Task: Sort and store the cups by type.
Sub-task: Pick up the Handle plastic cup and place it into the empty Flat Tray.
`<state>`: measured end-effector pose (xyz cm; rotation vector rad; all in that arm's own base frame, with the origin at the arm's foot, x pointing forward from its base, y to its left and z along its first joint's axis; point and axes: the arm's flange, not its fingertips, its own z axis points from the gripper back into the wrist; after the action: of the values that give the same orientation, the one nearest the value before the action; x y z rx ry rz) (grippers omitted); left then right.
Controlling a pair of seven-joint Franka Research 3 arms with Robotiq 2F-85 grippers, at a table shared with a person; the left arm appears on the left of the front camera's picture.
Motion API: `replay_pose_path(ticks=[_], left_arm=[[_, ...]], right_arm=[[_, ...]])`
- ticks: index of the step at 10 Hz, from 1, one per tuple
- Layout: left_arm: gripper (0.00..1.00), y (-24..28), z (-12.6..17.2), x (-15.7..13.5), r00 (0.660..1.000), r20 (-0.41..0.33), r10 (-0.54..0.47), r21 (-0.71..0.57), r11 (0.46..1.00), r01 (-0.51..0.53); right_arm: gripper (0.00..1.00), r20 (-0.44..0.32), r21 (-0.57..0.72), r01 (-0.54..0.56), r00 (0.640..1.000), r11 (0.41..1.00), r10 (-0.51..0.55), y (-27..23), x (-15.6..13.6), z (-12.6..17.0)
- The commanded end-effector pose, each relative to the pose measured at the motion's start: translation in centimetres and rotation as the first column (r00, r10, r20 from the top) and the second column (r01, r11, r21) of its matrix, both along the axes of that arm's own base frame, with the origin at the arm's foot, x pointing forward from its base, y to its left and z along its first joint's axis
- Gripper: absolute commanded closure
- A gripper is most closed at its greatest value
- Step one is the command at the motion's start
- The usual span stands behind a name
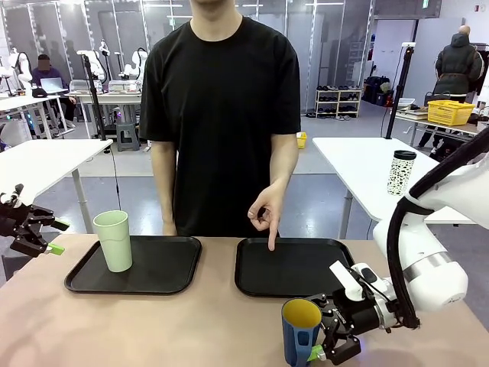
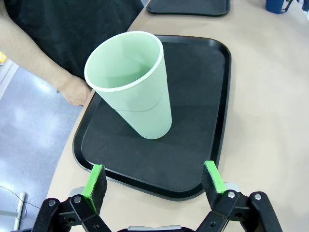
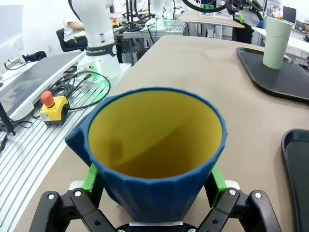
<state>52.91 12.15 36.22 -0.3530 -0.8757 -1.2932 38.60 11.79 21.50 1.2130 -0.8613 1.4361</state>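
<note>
Now right claw spread around blue mug at near table edge; left claw wide, clear of tray.

1. The pale-green tumbler is looking like smooth, matt plastic with a thin rim.
2. The dark-blue mug is showing a faceted, satin outside and a smooth yellow inside.
3. Both black trays are appearing as matt, finely textured plastic.
4. The table is presenting a smooth, matt beige top.
5. The person's black shirt is reading as soft cloth.
</note>
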Motion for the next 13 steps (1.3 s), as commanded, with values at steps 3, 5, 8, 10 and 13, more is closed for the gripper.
replay_pose_path(ticks=[3, 5, 8, 10, 13], left_arm=[[0.0, 0.3, 0.0, 0.4, 1.0, 0.016, -0.022, -0.011, 1.0, 0.022], [0.0, 0.3, 0.0, 0.4, 1.0, 0.016, -0.022, -0.011, 1.0, 0.022], [0.0, 0.3, 0.0, 0.4, 1.0, 0.016, -0.022, -0.011, 1.0, 0.022], [0.0, 0.3, 0.0, 0.4, 1.0, 0.016, -0.022, -0.011, 1.0, 0.022], [0.0, 0.3, 0.0, 0.4, 1.0, 0.016, -0.022, -0.011, 1.0, 0.022]], right_arm=[[0.0, 0.037, 0.056, -0.007, 0.999, 0.998, 0.005, 1.3, -0.3, -1.6], [0.0, 0.038, 0.059, -0.012, 0.999, 0.998, 0.009, 1.6, -0.5, -1.8], [0.16, 0.04, 0.058, -0.021, 0.999, 0.998, 0.019, 1.6, -0.9, -2.2], [0.34, 0.032, 0.056, -0.022, 0.999, 0.998, 0.02, 1.5, -1.0, -2.4], [0.51, 0.023, 0.07, 0.005, 1.0, 0.998, -0.007, 1.7, -0.7, -2.0]])
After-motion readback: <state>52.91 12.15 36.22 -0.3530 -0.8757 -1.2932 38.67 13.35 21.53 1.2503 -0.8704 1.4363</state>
